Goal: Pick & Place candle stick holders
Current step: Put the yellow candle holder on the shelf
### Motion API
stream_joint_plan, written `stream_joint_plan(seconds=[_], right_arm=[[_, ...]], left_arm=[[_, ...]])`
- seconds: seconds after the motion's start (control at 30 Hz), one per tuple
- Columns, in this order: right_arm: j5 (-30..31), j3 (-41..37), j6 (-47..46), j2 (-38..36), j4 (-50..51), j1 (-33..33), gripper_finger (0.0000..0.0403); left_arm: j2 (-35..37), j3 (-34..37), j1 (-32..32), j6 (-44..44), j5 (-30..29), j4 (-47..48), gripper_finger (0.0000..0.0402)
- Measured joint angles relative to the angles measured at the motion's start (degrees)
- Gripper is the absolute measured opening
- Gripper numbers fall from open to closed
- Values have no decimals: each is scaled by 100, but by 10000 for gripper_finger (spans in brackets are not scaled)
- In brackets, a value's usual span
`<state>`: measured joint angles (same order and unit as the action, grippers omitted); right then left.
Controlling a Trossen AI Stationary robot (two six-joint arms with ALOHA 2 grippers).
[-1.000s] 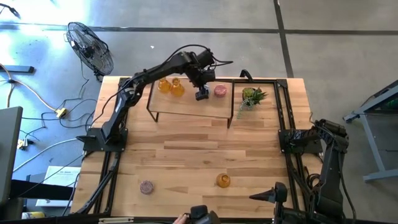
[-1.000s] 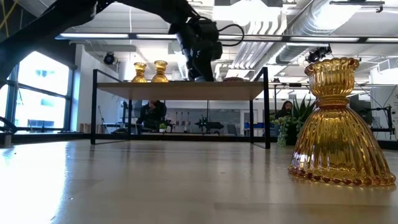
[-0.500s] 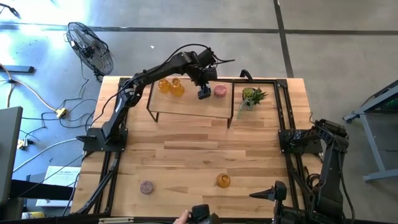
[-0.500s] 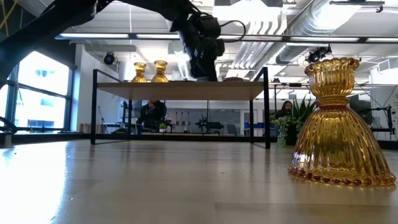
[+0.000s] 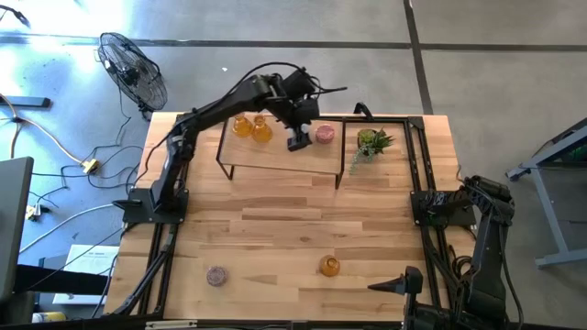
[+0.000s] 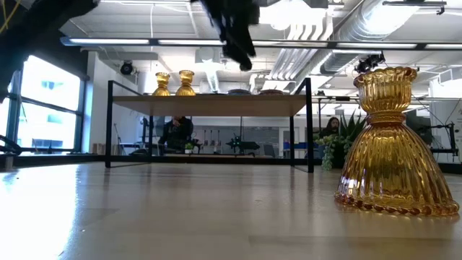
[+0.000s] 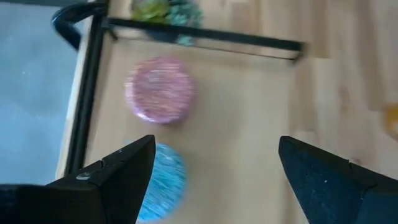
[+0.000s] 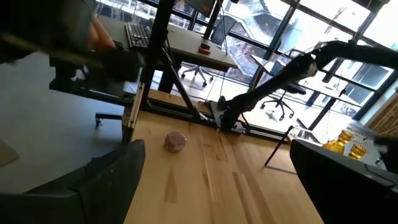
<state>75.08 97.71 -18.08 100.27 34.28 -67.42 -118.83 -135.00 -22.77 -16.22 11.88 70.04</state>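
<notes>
While the left claw [image 5: 297,142] hangs spread and empty above the shelf [image 5: 275,156], six holders sit about the counter [image 5: 275,229].
Two amber holders [image 5: 251,127], the pink one [image 5: 325,134] and the blue one [image 7: 163,180] stand on that shelf; another amber holder [image 5: 329,266] and the mauve one [image 5: 216,275] stand near the counter's front edge, by the spread, empty right claw [image 5: 390,288].

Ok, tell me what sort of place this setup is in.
Probably a robotics lab in an open-plan office or workshop: exposed ceiling ducts, a polished concrete floor with a standing fan, and desks with office chairs beside large windows.
</notes>
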Motion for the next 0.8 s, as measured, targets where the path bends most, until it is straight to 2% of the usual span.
stream_joint_plan(seconds=[0.23,0.33,0.43,0.5,0.67,0.8], right_arm=[[103,0,-894,0,296,0,395],[-217,0,-1480,-9,642,-1,395],[-396,0,-2217,52,856,0,395],[-364,0,-2612,149,921,13,395],[-415,0,-3361,549,918,39,395],[-439,0,-3785,897,925,42,395]], left_arm=[[697,-2,757,492,270,327,337],[825,0,1239,678,608,403,337],[865,8,1783,794,631,490,337],[910,29,2181,927,392,595,337],[943,98,3273,1446,-871,868,337],[980,87,4175,1859,-1650,855,337]])
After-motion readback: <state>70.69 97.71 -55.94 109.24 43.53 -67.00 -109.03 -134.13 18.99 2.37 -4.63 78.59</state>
